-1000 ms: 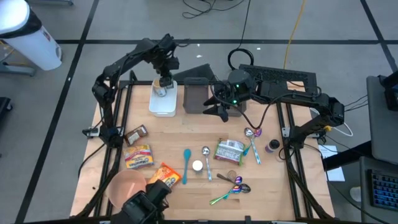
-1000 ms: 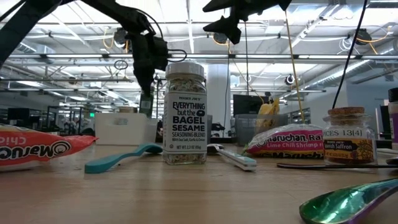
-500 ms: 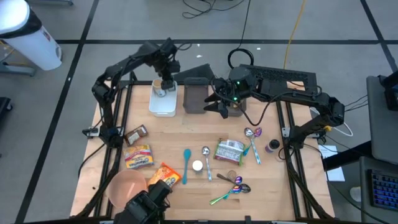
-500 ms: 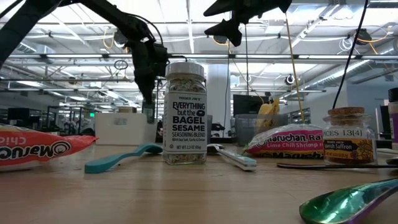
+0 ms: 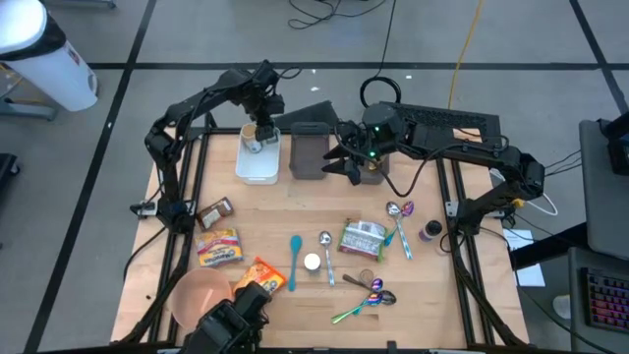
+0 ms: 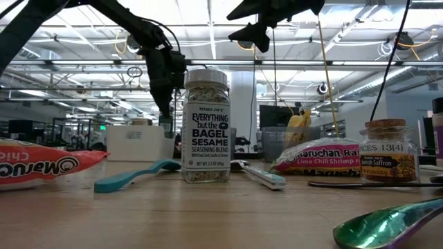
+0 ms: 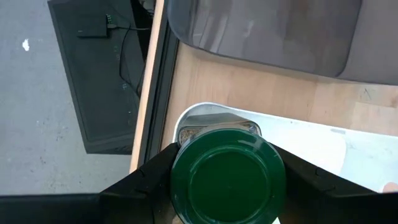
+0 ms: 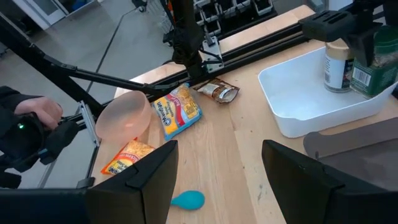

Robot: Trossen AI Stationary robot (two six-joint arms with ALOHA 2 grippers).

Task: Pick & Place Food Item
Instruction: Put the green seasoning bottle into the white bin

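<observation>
Green-lidded jar (image 7: 227, 176) in left gripper (image 7: 227, 186) grip, inside white bin (image 5: 257, 163) edge — right gripper (image 8: 217, 171) open

The light brown wooden desk (image 5: 295, 211) has pale wood grain. The white plastic tray (image 5: 257, 167) is plain white. The jar with the dark green round lid (image 7: 227, 180) sits inside it, beside a jar with a tan lid (image 8: 336, 65). The dark grey bin (image 5: 309, 152) is plain. The small blue spoon (image 5: 294, 258) is teal. The round pink bowl (image 5: 200, 297) is pale pink. The shiny spoon (image 5: 362, 305) gleams green and purple. The noodle packet (image 5: 218, 247) is yellow and red.
</observation>
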